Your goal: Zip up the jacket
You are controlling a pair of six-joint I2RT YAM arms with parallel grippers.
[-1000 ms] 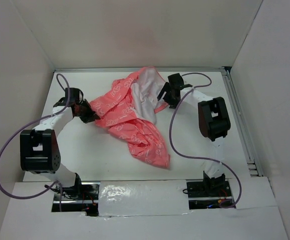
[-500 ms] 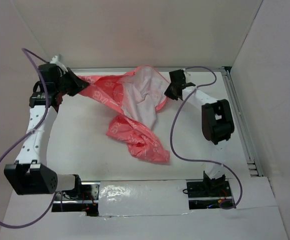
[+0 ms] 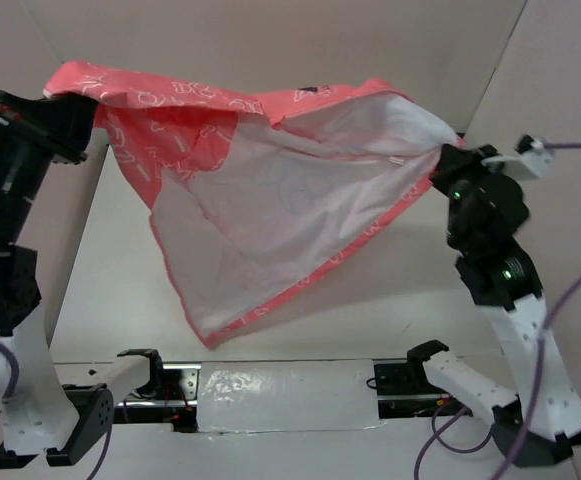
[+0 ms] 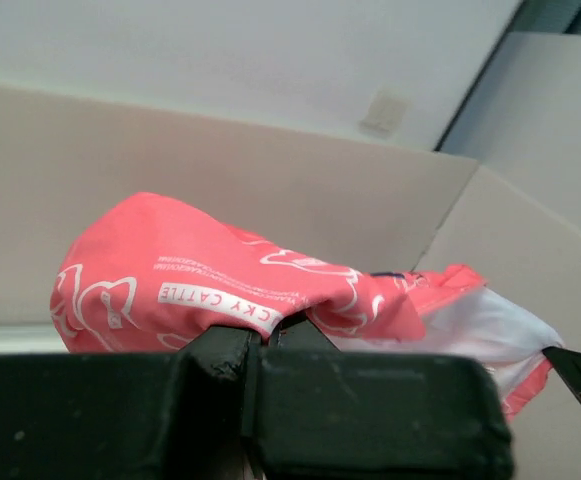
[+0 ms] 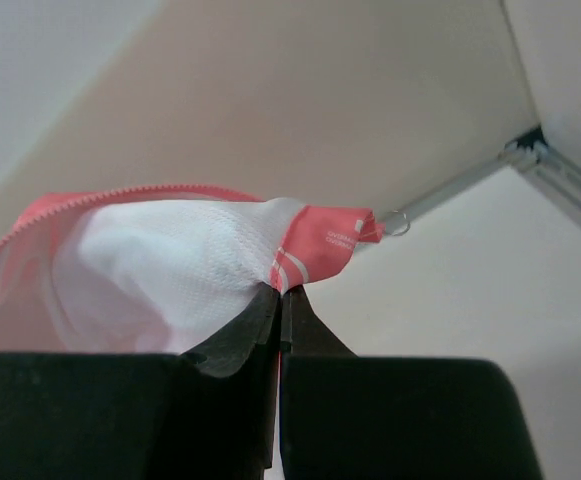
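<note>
White panels walled a pale surface (image 3: 400,300), and above it the jacket (image 3: 270,200) hung clear in the air, stretched between the two arms. Its long axis ran left to right across the overhead view, with the left end sitting higher in that view. The whitish lining faced the camera and the pink printed shell ran along the top. One loose fold drooped to a point toward the near edge. The left tool (image 4: 261,338) was pinched tight on a bunched pink corner bearing white print. The right tool (image 5: 279,296) was pinched tight on the opposite corner, where lining met pink hem. Zipper teeth (image 5: 120,192) ran along that pink edge.
</note>
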